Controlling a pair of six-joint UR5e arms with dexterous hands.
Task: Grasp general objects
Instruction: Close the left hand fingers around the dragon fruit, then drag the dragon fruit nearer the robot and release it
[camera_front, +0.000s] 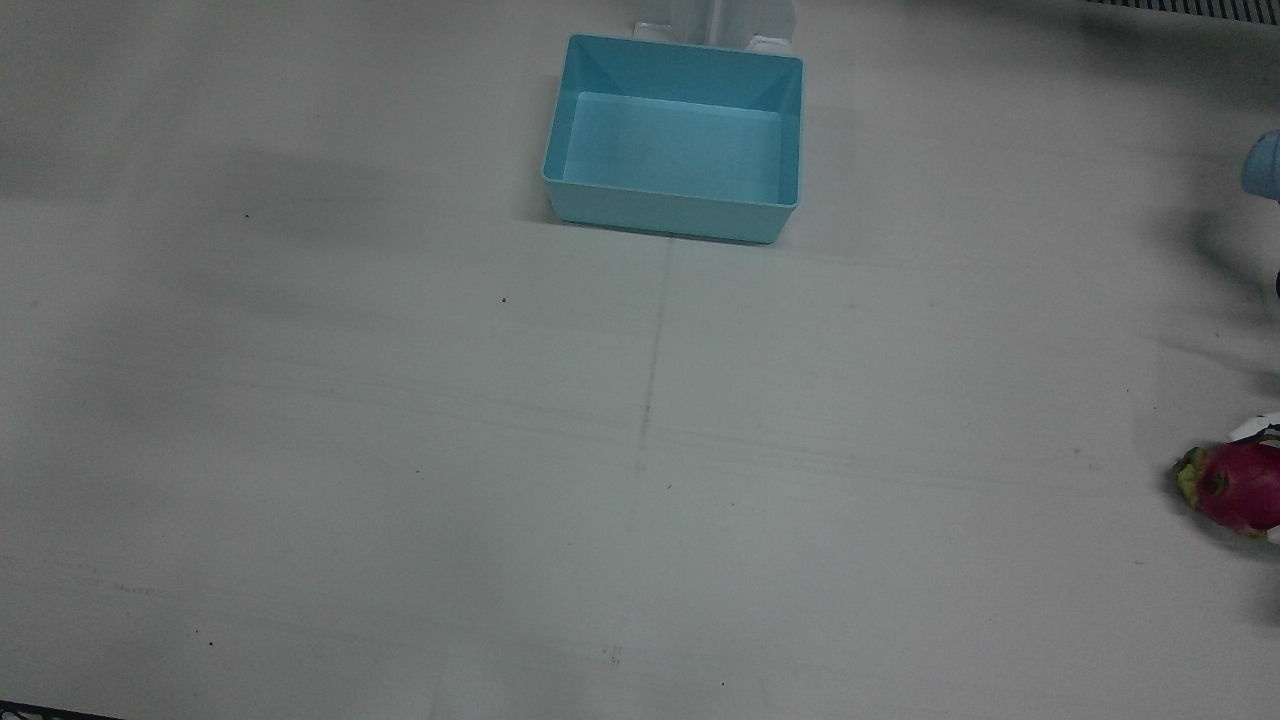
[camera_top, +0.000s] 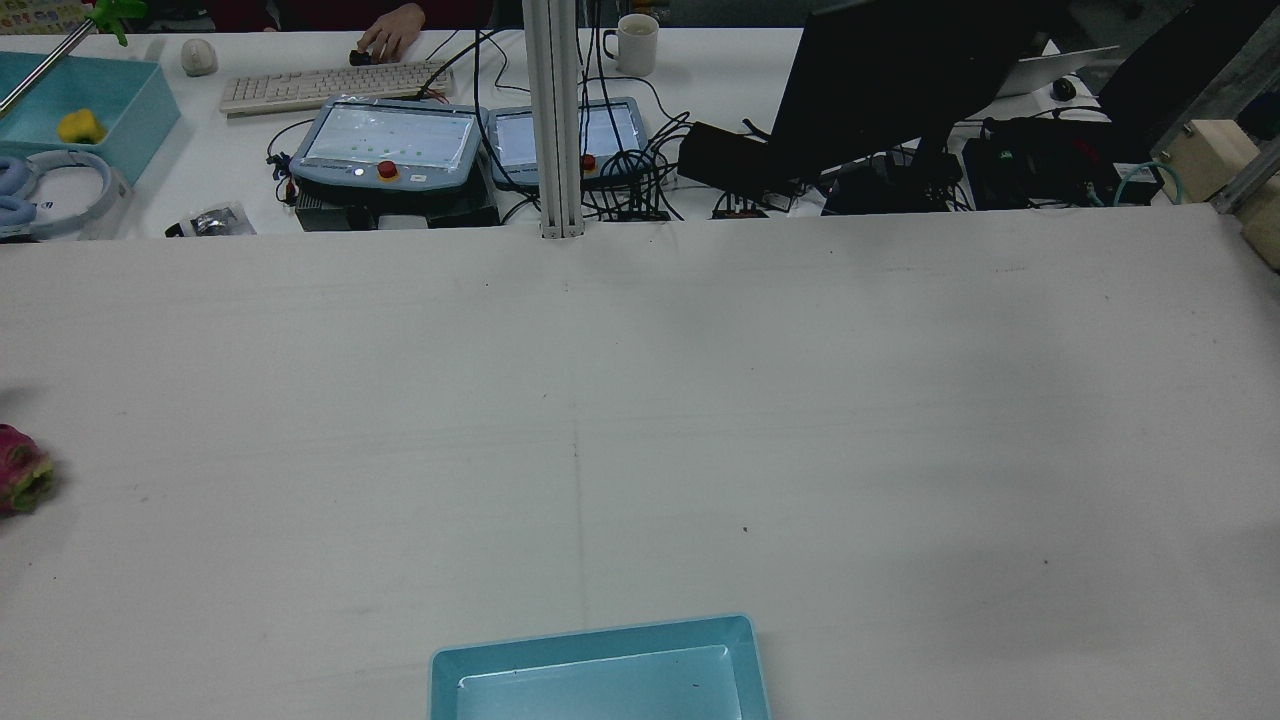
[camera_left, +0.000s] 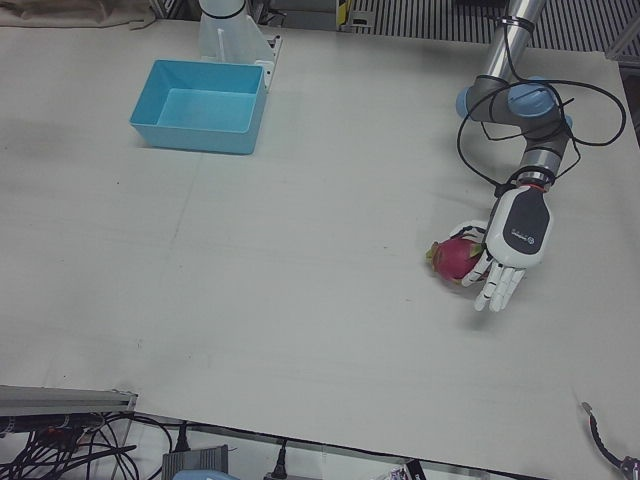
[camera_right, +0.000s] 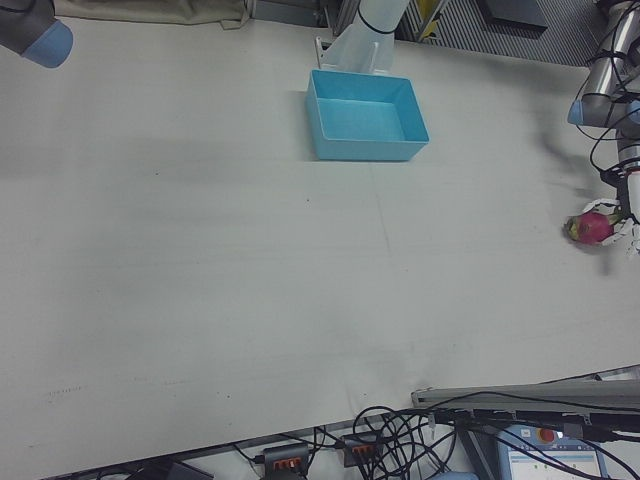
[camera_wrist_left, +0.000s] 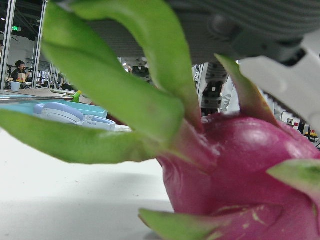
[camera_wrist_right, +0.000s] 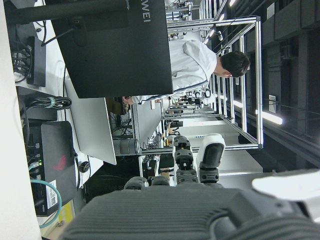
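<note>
Dragon fruit (camera_left: 457, 258) sits near the table's left edge, my left hand (camera_left: 510, 250) right beside it, fingers spread, holding nothing yet. Looks plump and waxy, so I'd wrap the round body, not those floppy green scales. Right hand (camera_wrist_right: 195, 165) idle, fingers loosely extended.

My white table (camera_top: 700, 400) is mostly bare here. A dragon fruit (camera_top: 20, 470) pokes in at the far left edge, partly cut off. A light blue bin (camera_top: 600, 665) sits at the near edge, roughly centre. Beyond the table there's a keyboard (camera_top: 335, 85), two teach pendants (camera_top: 395, 140), a mug (camera_top: 637, 42) and tangled cables (camera_top: 640, 170).
</note>
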